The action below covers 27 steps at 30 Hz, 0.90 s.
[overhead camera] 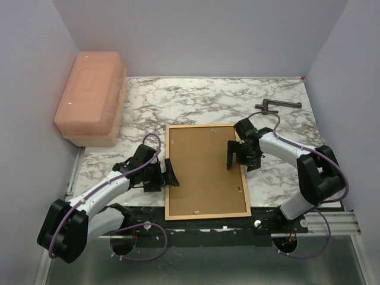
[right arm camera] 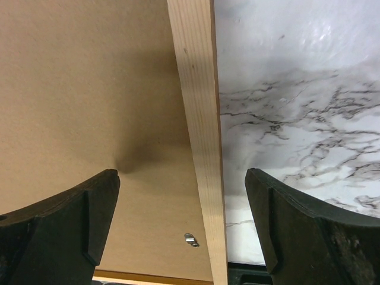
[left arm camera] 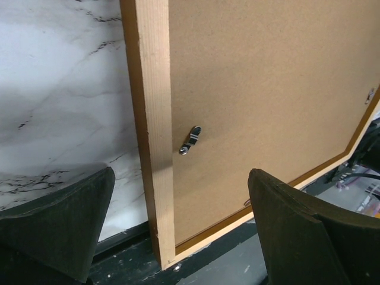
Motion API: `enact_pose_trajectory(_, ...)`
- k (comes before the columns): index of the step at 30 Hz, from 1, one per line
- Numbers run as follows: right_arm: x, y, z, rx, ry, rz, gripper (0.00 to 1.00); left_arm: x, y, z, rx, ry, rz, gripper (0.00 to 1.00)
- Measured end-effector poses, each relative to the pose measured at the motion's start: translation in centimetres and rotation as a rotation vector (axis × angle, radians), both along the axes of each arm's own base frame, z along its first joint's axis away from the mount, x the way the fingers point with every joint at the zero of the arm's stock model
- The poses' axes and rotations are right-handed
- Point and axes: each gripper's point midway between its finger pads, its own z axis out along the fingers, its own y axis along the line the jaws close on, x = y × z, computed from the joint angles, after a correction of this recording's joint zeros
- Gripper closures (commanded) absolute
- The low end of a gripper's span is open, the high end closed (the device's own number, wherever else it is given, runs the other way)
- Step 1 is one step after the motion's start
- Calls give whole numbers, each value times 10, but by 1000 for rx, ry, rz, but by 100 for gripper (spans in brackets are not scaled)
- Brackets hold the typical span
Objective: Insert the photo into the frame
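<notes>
The frame [overhead camera: 167, 178] lies face down on the marble table with the plain brown backing board [overhead camera: 205, 169] filling it. The photo is hidden. My left gripper [overhead camera: 168, 173] is open and straddles the frame's left border [left arm camera: 153, 119] near its front corner; a small metal clip [left arm camera: 191, 140] sits between the fingers. My right gripper [overhead camera: 236, 155] is open and straddles the right border [right arm camera: 199, 119], one finger over the board [right arm camera: 77, 89], the other over the table. A clip [right arm camera: 190, 239] shows below it.
A pink plastic box [overhead camera: 92, 95] stands at the back left. A black tool [overhead camera: 276, 105] lies at the back right. The table's black front edge [overhead camera: 208, 228] runs just below the frame. Walls enclose the left, back and right.
</notes>
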Motion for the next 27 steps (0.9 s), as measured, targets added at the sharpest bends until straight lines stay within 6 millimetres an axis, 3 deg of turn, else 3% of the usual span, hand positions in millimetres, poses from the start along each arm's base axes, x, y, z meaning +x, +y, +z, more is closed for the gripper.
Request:
enact_pose_trajectory(10, -21, -3, -9, 19, 44, -8, 4, -7, -15, 1, -43, -4, -29, 5)
enact_pose_trajectory(19, -21, -4, -9, 13, 43, -11, 3, -8, -24, -8, 146, 49, -81, 8)
enact_pose_trajectory(23, -15, -1, -9, 10, 51, -17, 2, -8, -26, -12, 210, 81, -88, 10)
enact_pose_trajectory(27, 14, 9, -1, 32, 19, -31, 2, -7, -26, -15, 244, 102, -84, 13)
